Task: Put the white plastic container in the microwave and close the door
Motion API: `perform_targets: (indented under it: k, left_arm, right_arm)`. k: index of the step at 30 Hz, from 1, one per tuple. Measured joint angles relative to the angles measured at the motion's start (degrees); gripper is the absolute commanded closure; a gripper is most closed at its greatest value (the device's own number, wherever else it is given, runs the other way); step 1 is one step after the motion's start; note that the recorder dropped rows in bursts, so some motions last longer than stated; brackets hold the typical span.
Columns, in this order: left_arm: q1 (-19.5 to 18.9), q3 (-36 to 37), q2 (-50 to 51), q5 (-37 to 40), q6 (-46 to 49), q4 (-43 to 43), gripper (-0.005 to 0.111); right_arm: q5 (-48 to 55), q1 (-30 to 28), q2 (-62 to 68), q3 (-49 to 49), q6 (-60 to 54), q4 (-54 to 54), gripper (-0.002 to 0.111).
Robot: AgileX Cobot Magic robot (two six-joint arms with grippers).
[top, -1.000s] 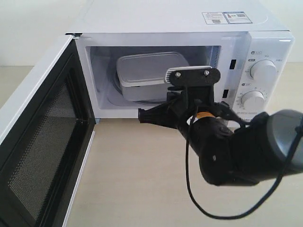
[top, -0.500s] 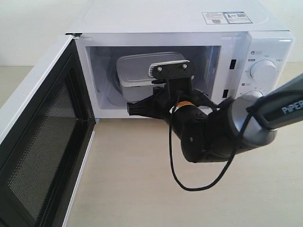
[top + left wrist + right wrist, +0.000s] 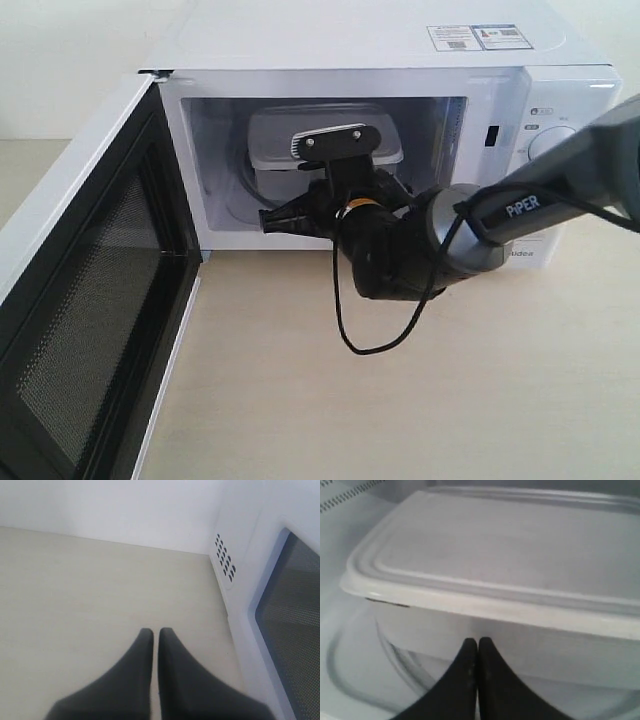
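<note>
Microwave [image 3: 350,40] at far edge of counter [image 3: 300,380], door [image 3: 90,300] wide open. Inside: white plastic container [image 3: 270,135], likely light, stiff, slick; push side wall, or grip under rim. Right claw [image 3: 478,645] pressed together at that wall; left claw [image 3: 156,632] likewise, empty.

A big flat table [image 3: 300,400] with a pale sandy top, smooth, with faint streaks like light wood, a plain white wall [image 3: 60,60] behind it, bright, the table's far edge meeting the wall in a straight line
</note>
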State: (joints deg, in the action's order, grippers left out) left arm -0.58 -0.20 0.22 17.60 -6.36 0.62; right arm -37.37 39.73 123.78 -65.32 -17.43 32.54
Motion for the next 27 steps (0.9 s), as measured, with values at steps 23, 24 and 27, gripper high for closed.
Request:
perform_targets:
  k: [23,24,27]
  left_arm:
    - [0.0,0.0,0.0,0.0,0.0,0.0,0.102]
    - [0.0,0.0,0.0,0.0,0.0,0.0,0.102]
    - [0.0,0.0,0.0,0.0,0.0,0.0,0.102]
  right_arm:
    - [12.2,4.5,-27.9,24.7,-4.9,-0.1,0.108]
    - [12.2,5.5,-30.0,26.1,-4.9,-0.1,0.108]
    - [14.0,11.0,-42.8,33.9,-2.6,0.1,0.108]
